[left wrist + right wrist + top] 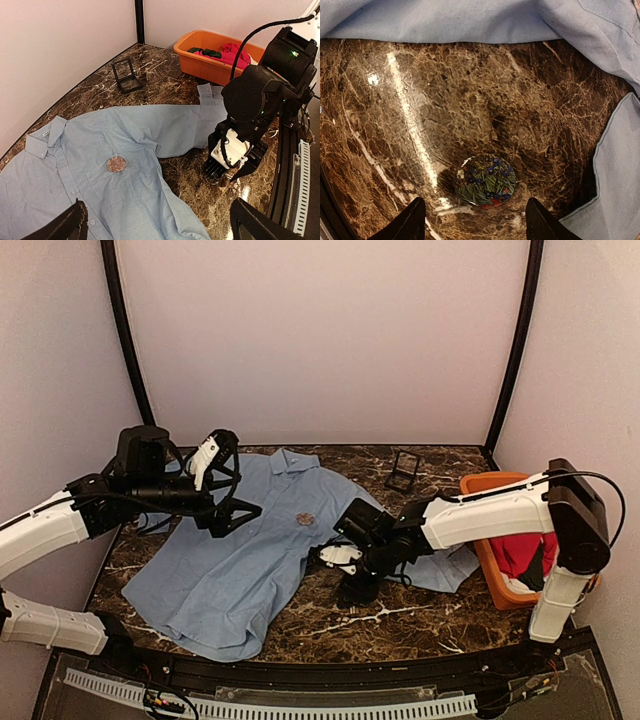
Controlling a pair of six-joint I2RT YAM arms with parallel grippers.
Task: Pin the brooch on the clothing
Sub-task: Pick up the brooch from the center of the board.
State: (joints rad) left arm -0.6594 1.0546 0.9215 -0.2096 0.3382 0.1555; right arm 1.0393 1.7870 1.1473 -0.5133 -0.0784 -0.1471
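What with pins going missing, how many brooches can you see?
2. One brooch sits on the blue shirt; the other brooch lies on the marble table below the right gripper. Others may hide under cloth.

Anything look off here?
Yes. A floral brooch lies loose on the bare table under the open right end effector, off the shirt. Oddly, a second round piece sits on the shirt's chest.
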